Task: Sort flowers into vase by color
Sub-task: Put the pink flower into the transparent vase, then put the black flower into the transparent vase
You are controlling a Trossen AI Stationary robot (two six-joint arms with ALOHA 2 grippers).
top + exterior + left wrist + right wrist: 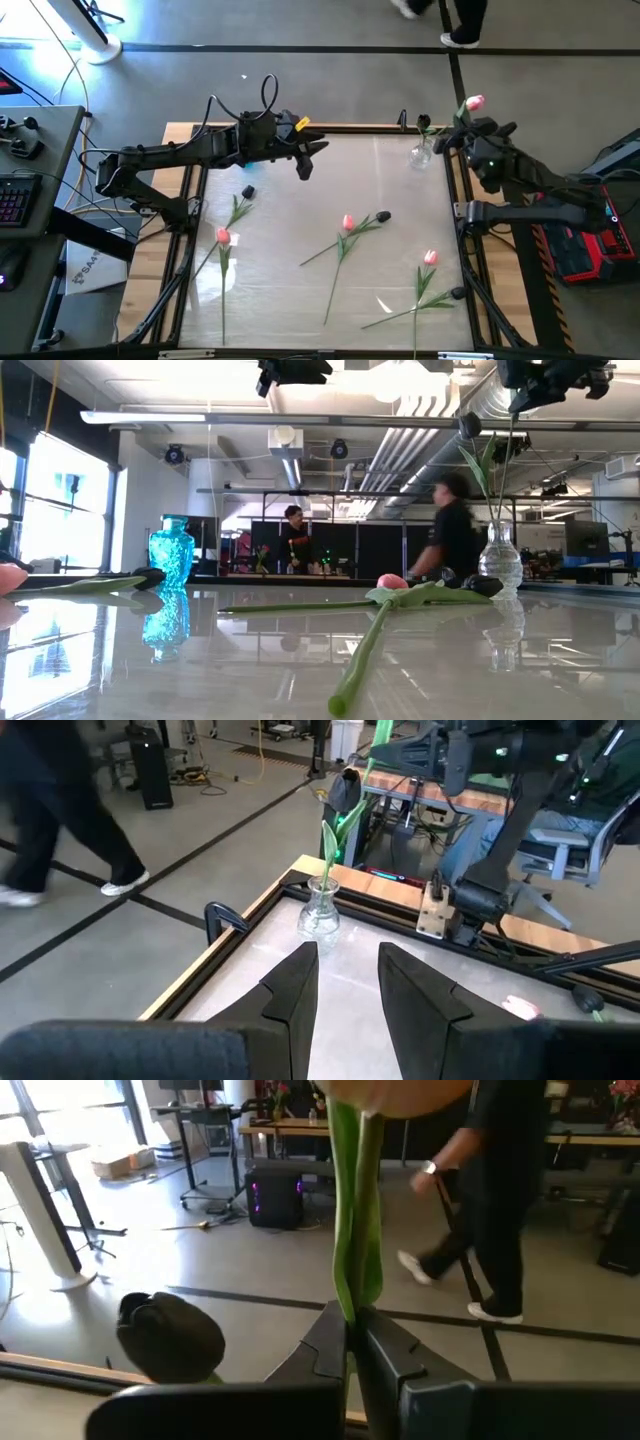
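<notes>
My right gripper point(462, 133) is over the table's far right corner, shut on a pink tulip point(474, 102). Just to its left a clear glass vase point(421, 155) stands on its base with one near-black tulip point(345, 790) in it. A small blue vase point(172, 555) stands far left. My left gripper point(305, 160) hangs open above the far middle of the table, touching nothing. Pink tulips point(222, 237) point(347, 222) point(430, 257) and near-black ones point(383, 215) point(457, 293) lie flat on the table. My right gripper pinches the pink tulip's green stem point(352, 1295) between its two fingers, a short way below the head. The stem runs on past the fingertips to the pink head point(400, 1090). The flower is lifted clear of the table, its head toward the far edge.
The table has a raised black rim point(360, 128). A black clamp point(222, 915) sits on the far edge near the clear vase. People move in the room beyond point(455, 530). The middle and near part of the table holds the scattered flowers.
</notes>
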